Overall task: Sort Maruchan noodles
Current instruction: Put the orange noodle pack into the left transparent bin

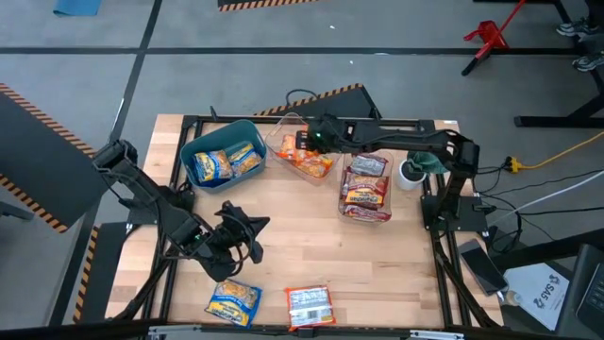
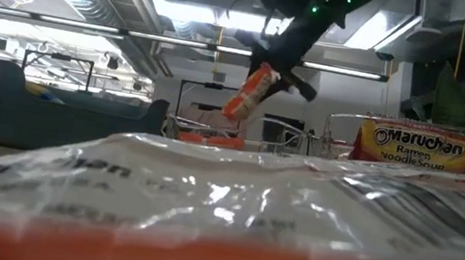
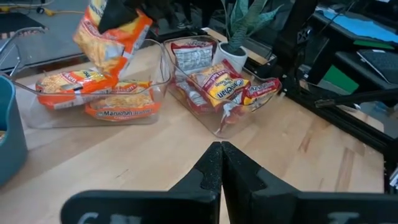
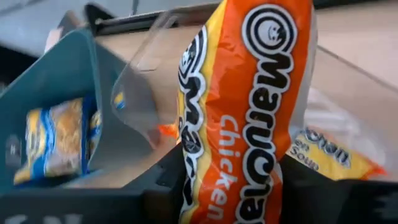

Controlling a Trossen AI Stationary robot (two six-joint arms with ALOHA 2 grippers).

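My right gripper [image 1: 311,140] reaches across the far side of the table and is shut on an orange Maruchan packet [image 2: 251,92], held above the clear container of orange packets [image 1: 307,159]. The teal bin [image 1: 224,156] holds blue-yellow packets [image 4: 53,140]. A second clear container [image 1: 366,189] holds red-white packets. One blue-yellow packet [image 1: 233,302] and one red-white packet [image 1: 310,304] lie flat near the table's near edge. My left gripper [image 3: 221,162] is shut and hovers over bare wood left of centre [image 1: 236,231]. My right gripper pinches the orange packet between its two fingers at one end [image 4: 242,186], coming from above. The packet is lifted clear and hangs tilted below the fingers [image 2: 292,65], over the clear container of orange packets.
A small potted plant [image 1: 412,170] stands at the table's right edge beside the red-white container. Bare wood [image 1: 302,236] lies in the middle of the table. A black frame runs along the far edge. In the low view the near red-white packet [image 2: 221,210] blocks the foreground.
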